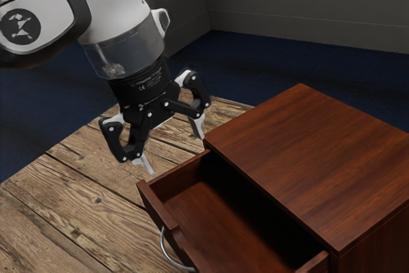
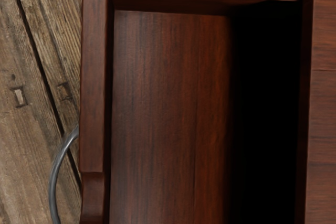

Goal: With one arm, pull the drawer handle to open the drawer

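Though clear of the handle [image 1: 165, 246], pincer [image 1: 174, 150] agape above open drawer [image 1: 176, 179]

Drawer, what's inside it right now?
The drawer shows only its bare wooden bottom, nothing lying in it. Its rear runs under the cabinet top, in dark shadow, and cannot be seen.
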Controlling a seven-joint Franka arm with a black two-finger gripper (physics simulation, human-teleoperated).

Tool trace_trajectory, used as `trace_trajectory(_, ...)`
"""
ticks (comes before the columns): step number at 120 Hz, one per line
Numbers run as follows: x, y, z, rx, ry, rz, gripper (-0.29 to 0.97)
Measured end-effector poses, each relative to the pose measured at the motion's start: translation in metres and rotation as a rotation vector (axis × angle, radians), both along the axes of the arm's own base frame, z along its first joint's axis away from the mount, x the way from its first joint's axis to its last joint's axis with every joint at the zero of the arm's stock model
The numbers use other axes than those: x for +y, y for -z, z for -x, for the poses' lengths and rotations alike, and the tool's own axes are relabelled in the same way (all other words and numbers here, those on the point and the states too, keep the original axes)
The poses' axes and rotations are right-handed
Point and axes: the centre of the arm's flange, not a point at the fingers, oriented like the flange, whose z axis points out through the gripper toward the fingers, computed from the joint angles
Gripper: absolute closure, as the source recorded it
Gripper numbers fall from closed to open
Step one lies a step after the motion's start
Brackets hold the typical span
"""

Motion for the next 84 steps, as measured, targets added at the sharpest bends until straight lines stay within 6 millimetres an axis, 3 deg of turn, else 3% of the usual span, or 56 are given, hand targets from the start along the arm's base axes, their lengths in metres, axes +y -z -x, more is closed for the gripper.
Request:
trace_trajectory(6,0.016,0.008,-0.002,0.039,-0.039,-0.004,0.02)
trace_trajectory(26,0.037,0.021,0.008,0.108,-0.104,-0.012,0.01)
trace_trajectory(46,0.043,0.037,-0.001,0.158,-0.154,-0.033,0.00)
trace_trajectory(84,0.054,0.041,-0.003,0.175,-0.214,-0.038,0.00)
